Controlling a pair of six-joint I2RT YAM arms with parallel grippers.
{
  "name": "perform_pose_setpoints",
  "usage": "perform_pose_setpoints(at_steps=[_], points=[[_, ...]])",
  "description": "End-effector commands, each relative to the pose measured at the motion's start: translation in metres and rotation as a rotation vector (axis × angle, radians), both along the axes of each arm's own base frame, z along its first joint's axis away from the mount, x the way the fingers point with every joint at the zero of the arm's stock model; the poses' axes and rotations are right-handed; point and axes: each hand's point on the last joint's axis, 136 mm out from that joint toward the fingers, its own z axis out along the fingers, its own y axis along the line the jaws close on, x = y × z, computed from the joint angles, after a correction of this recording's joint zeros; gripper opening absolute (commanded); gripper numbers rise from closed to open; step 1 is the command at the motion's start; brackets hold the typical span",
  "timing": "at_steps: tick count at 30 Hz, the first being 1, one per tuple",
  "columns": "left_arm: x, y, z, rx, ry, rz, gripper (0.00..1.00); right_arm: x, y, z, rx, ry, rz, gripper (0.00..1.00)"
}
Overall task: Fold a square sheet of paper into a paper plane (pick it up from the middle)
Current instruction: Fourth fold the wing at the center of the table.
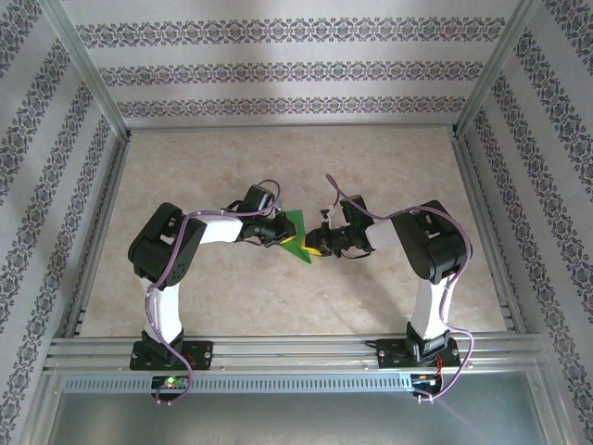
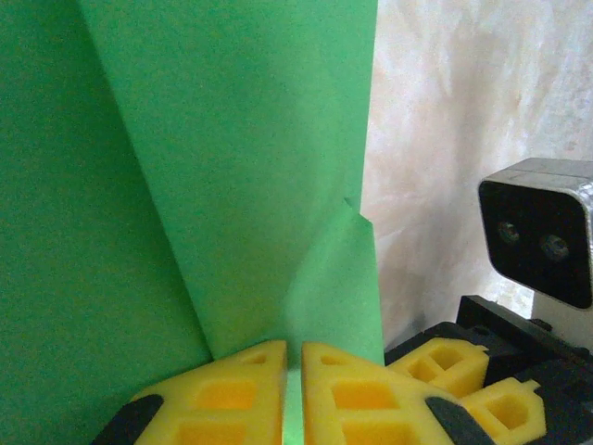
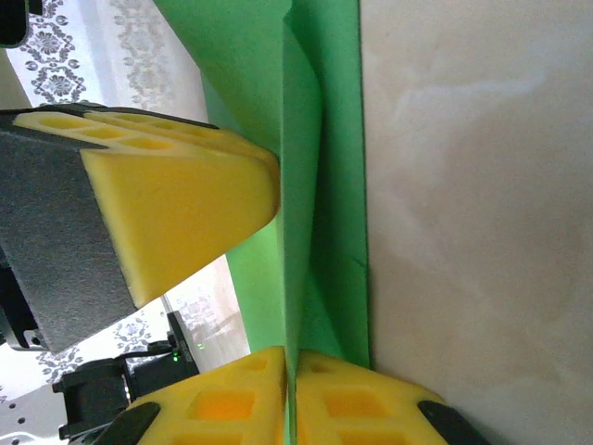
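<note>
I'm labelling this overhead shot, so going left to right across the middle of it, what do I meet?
left arm → left gripper → green paper → right gripper → right arm

The thin folded sheet of paper is a plain bright green, unmarked (its creased facets run from lighter to darker green in the wrist views). The blocky foam finger pads are yellow on black backing. The smooth tabletop is cream with faint pale marbling. The flat wall panels are white, banded with grey-violet floral stripes. The jointed arms are black and white, trailing lilac cables; the metal frame rails are silver.
</note>
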Motion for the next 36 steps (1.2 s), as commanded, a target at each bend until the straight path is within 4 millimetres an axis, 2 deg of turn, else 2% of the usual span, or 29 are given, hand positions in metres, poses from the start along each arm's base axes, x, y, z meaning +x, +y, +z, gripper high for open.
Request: perform_pose_setpoints(at_steps=[1, 6, 13, 18, 22, 31, 33, 36], points=[[-0.003, 0.011, -0.017, 0.056, 0.046, 0.013, 0.13, -0.01, -0.018, -0.035, -0.172, 0.093, -0.069, 0.17], [-0.004, 0.012, -0.021, 0.058, 0.056, 0.013, 0.13, -0.009, -0.017, -0.008, -0.167, 0.062, -0.057, 0.21], [-0.004, 0.011, -0.02, 0.051, 0.055, 0.01, 0.13, -0.017, -0.015, 0.002, -0.158, 0.065, -0.026, 0.21], [-0.004, 0.012, -0.021, 0.05, 0.055, 0.011, 0.13, -0.023, -0.005, 0.011, -0.12, 0.049, 0.025, 0.19], [-0.004, 0.012, -0.021, 0.051, 0.057, 0.013, 0.13, -0.026, -0.004, 0.009, -0.13, 0.052, 0.031, 0.17], [-0.005, 0.012, -0.021, 0.056, 0.061, 0.012, 0.14, -0.032, -0.017, -0.023, -0.225, 0.115, 0.002, 0.12], [-0.005, 0.013, -0.021, 0.06, 0.063, 0.013, 0.14, -0.031, -0.016, -0.018, -0.212, 0.109, 0.002, 0.13], [-0.006, 0.015, -0.023, 0.068, 0.069, 0.012, 0.14, -0.028, -0.01, 0.006, -0.165, 0.056, 0.013, 0.18]])
